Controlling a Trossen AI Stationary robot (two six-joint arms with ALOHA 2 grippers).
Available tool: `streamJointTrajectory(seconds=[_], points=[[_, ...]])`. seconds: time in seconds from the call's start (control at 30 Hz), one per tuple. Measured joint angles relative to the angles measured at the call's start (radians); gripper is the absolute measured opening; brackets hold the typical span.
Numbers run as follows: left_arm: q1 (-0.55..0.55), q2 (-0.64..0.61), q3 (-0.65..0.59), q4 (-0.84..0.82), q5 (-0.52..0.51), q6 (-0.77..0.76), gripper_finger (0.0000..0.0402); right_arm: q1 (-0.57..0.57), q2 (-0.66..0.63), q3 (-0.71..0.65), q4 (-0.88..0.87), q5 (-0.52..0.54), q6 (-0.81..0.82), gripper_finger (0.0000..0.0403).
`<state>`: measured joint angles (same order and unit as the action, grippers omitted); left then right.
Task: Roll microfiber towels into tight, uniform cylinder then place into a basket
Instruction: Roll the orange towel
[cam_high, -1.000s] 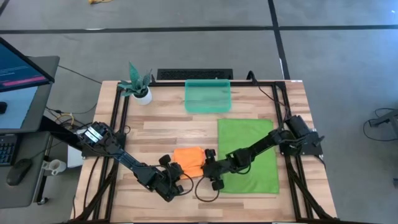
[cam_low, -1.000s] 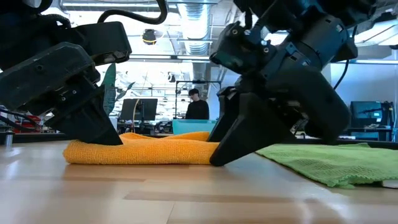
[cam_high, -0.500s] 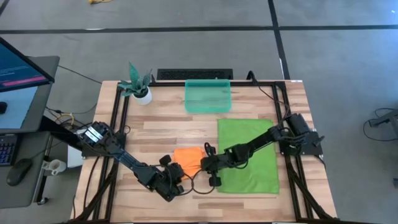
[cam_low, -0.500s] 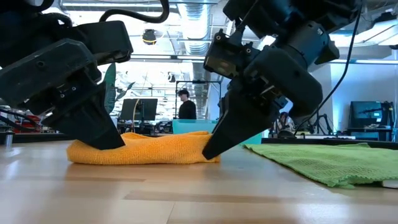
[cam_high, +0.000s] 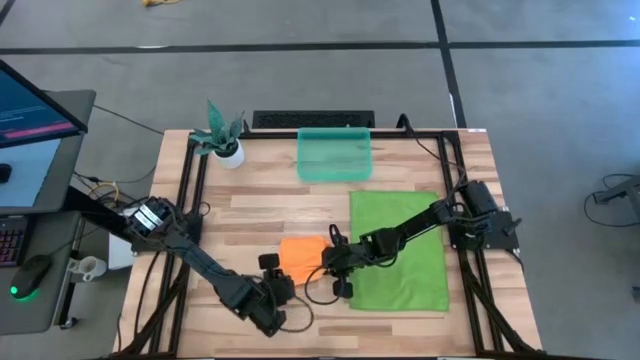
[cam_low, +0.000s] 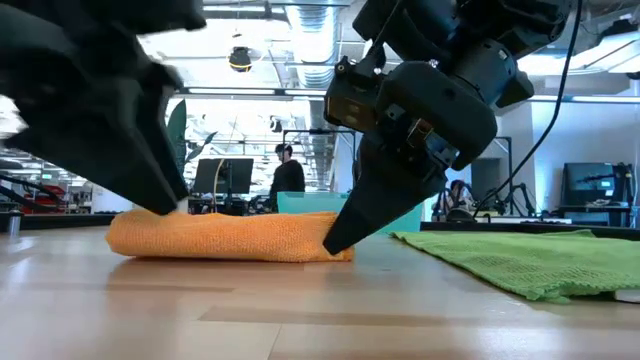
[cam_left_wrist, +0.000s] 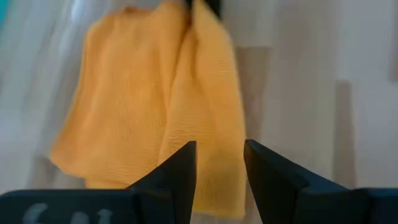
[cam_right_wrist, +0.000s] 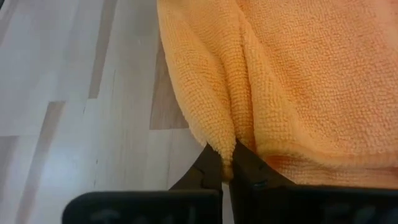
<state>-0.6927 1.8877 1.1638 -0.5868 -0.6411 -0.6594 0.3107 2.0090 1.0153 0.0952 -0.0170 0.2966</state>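
The orange towel (cam_high: 303, 254) lies folded flat on the wooden table, left of the spread green towel (cam_high: 398, 250). My right gripper (cam_right_wrist: 228, 167) is shut on the orange towel's right edge, its tips down at the tabletop (cam_low: 335, 240). My left gripper (cam_left_wrist: 221, 165) stands open just above and short of the towel's near-left side (cam_high: 277, 290), with nothing held between its fingers. The teal basket (cam_high: 335, 155) stands at the far edge. My right gripper pinches a small raised fold at the orange towel's right edge (cam_right_wrist: 225, 144) between its two fingertips. The fingers slant down from the table's right side. The rest of the towel lies slack on the table.
A potted plant (cam_high: 222, 137) stands at the far left corner. The green towel's near edge (cam_low: 540, 285) lies rumpled on the table just right of my right gripper. Bare wood lies in front of the orange towel. A person stands in the room behind.
My right gripper has shut on the orange towel's right edge and rolled a little. My left gripper has opened, let go of the towel's left end and risen, drawing back toward the near edge. The towel has stayed on the table.
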Motion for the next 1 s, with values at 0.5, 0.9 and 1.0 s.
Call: streamJointTrajectory(seconds=[0.5, 0.9, 1.0], points=[[-0.048, -0.002, -0.069, 0.04, -0.032, 0.122, 0.0128, 0.001, 0.0, -0.001, 0.01, -0.005, 0.019, 0.0026], [0.005, -0.004, -0.129, 0.09, -0.013, 0.124, 0.0128, 0.0, 0.0, -0.002, 0.01, -0.01, 0.019, 0.0023], [0.023, -0.008, -0.164, 0.114, 0.014, 0.109, 0.0128, 0.001, 0.0, -0.002, 0.013, -0.016, 0.019, 0.0019]])
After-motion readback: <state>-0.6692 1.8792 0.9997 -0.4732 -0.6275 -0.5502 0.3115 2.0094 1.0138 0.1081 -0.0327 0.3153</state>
